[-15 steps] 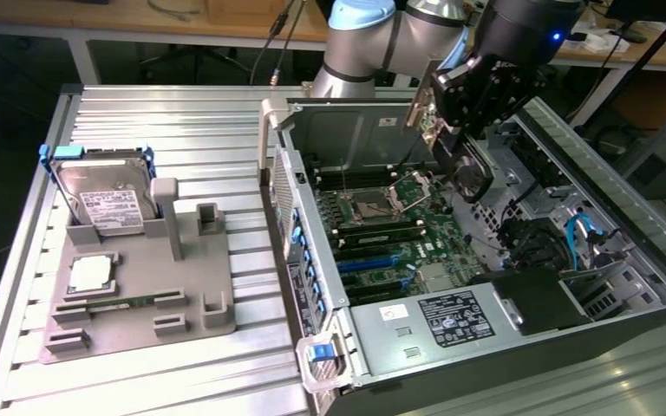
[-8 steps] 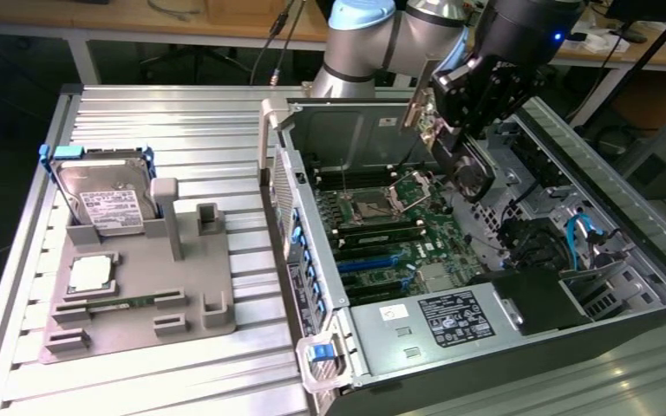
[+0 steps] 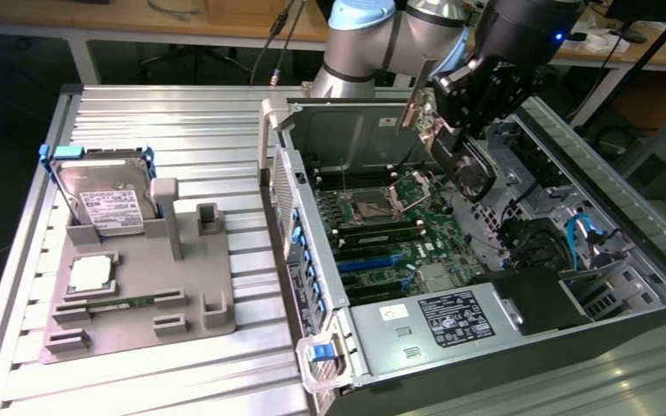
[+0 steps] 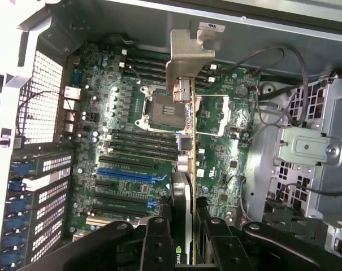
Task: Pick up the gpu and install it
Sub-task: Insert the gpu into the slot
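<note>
The gripper has its fingers part-way closed, one on each face of the graphics card, and holds it edge-down in the air. In the wrist view the gripper pinches the card around its middle, while the card's silver end bracket points toward the case's back wall. The card hangs inside the open computer case, above the motherboard and apart from it, not seated in any slot; the blue slot lies to one side of it. On the counter, at the exterior view's left, a gray tray holds an upright hard drive, a square chip and a memory stick. The drive cage and loose cables crowd one side of the card; above the motherboard there is open room.
</note>
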Available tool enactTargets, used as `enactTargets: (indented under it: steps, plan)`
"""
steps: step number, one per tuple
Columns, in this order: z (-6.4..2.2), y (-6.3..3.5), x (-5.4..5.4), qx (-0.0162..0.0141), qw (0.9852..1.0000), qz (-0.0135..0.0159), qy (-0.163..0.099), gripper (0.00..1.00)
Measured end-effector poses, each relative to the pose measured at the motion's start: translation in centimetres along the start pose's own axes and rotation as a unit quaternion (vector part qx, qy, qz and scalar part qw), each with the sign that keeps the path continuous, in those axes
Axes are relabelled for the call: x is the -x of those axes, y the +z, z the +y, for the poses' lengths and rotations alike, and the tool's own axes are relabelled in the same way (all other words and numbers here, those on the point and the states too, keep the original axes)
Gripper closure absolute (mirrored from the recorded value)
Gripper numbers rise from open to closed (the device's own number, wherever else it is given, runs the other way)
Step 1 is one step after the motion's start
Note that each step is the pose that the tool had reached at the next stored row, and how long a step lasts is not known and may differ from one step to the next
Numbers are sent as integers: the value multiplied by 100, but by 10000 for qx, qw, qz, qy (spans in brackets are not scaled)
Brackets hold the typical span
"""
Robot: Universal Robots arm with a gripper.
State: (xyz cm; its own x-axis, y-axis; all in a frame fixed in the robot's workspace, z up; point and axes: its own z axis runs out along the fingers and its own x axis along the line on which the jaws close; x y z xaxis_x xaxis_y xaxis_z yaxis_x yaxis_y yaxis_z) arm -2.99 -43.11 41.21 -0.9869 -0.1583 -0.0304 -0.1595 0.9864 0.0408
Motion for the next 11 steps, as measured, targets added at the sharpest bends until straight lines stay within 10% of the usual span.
enactTargets:
  steps: [11]
  plan:
    - [0, 0, 0, 8, 9997, 10, -239, 73]
